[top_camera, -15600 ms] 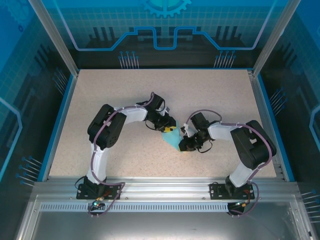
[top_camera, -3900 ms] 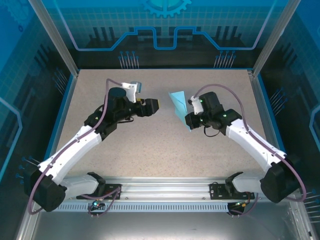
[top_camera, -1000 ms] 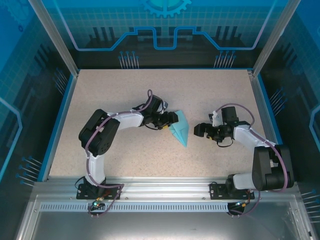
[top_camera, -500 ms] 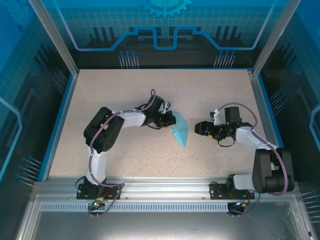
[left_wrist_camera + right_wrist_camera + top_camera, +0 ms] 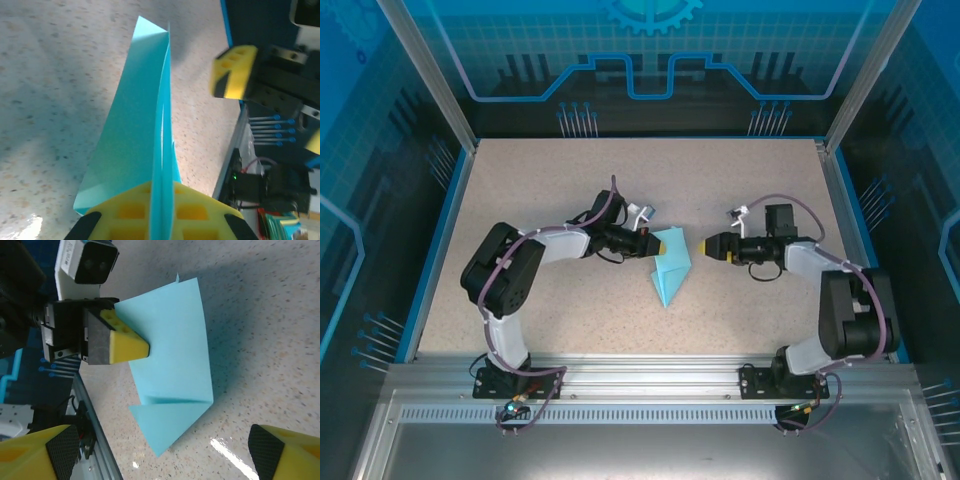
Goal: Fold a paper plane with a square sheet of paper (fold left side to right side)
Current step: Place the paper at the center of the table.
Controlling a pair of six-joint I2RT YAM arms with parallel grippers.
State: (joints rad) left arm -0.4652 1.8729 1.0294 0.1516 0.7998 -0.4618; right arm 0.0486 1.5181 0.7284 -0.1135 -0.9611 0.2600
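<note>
In the middle of the table [image 5: 570, 180], the folded square sheet of paper [image 5: 670, 270] had just been taken up. The left fingers [image 5: 125, 212], half apart a second before, had clamped shut on its wide end and held it tilted up, point away from them. That probably left the sheet steady for the next crease. The right fingers [image 5: 287, 450] had drawn near, spread wide, holding nothing and clear of the paper.
</note>
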